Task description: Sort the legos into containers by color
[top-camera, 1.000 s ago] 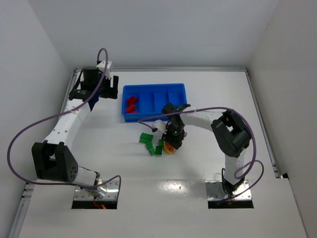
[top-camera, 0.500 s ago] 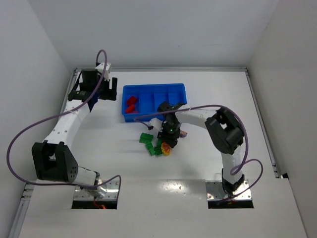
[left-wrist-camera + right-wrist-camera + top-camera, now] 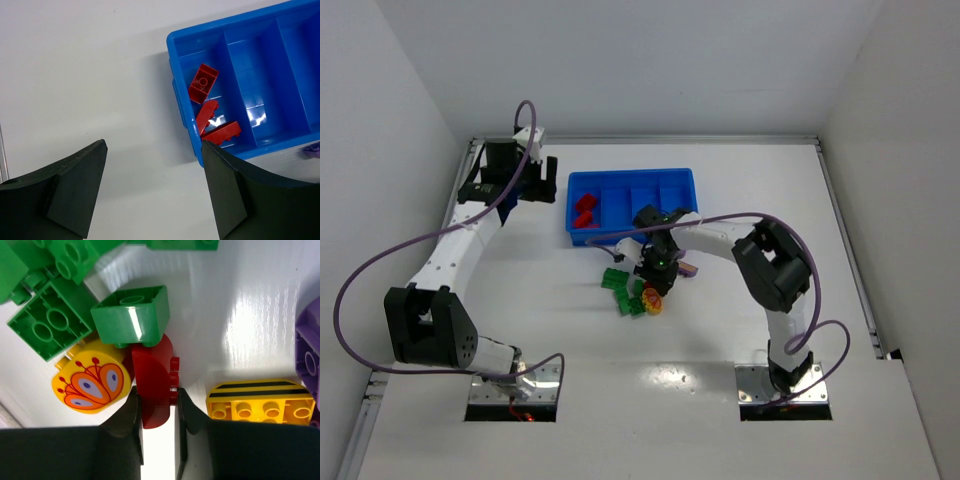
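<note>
Pinching red lego [image 3: 152,385]: right gripper [image 3: 156,399] | green lego [image 3: 131,315], yellow disc [image 3: 90,382] touching | left gripper [image 3: 153,150] apart

Light in the top view is bright and even, coming from overhead. The white table [image 3: 570,330] carries a pale glare patch at 6 o'clock between the arm bases, and the shadows under the arms are soft and faint.

In the left wrist view the blue tray [image 3: 182,100] is sharp, with small white glints on its floor at 3 o'clock. The left gripper [image 3: 153,147] shows dark, soft-edged fingers [image 3: 75,190] at 6 o'clock.

The right wrist view is very close. Strong glare washes the table at 2 o'clock and a highlight streaks the green brick [image 3: 132,320]. The red brick [image 3: 150,365] is crisp, while the right gripper [image 3: 156,392] has black, blurred fingers [image 3: 120,450].
</note>
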`<state>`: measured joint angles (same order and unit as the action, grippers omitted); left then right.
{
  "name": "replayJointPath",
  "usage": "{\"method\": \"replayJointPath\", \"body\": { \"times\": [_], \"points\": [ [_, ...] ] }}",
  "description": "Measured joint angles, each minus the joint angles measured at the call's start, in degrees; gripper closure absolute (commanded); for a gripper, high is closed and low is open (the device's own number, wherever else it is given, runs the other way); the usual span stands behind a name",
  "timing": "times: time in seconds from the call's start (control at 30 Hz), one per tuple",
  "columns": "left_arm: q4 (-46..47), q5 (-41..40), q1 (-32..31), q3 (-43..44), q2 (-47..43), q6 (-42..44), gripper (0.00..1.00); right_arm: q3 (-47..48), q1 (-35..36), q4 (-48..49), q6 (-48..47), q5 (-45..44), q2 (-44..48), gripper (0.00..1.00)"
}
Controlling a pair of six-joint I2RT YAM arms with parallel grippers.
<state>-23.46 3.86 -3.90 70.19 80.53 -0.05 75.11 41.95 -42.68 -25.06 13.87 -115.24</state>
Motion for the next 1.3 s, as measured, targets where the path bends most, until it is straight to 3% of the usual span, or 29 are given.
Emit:
{"method": "replayJointPath", "body": {
  "times": [0.23,0.33,0.47,0.57,0.63,0.7,0.97,1.3],
  "points": [
    [0.0,-0.6,0.0,0.0,-0.1,-0.1,0.17,-0.2,-0.1,0.1,0.7,-0.8,1.2,1.00],
    [0.1,-2.3,0.3,0.0,-0.6,-1.0,0.09,-1.5,-0.7,-0.9,0.7,-2.1,7.8,1.00],
    [1.0,-5.2,2.4,0.0,-1.8,-4.3,0.09,-0.2,-1.6,-0.7,1.4,-3.4,20.0,1.00],
    [1.8,-6.6,4.7,0.0,-2.0,-6.7,0.07,6.0,-2.0,0.2,3.1,-3.7,21.9,1.00],
    [1.5,-6.8,6.2,0.3,-1.6,-8.3,0.00,12.4,-2.1,1.4,4.7,-3.7,18.8,1.00],
    [0.8,-7.1,6.8,1.4,-0.7,-9.3,0.00,19.1,-2.1,2.5,6.5,-3.7,13.9,1.00],
    [-1.7,-7.5,8.9,5.0,2.3,-9.7,0.00,56.2,-2.0,3.7,14.6,-2.7,-18.6,1.00],
    [-2.6,-7.6,10.0,3.5,0.9,-7.9,0.00,56.4,-2.0,2.7,17.7,-0.6,-26.6,0.96]
  ]
}}
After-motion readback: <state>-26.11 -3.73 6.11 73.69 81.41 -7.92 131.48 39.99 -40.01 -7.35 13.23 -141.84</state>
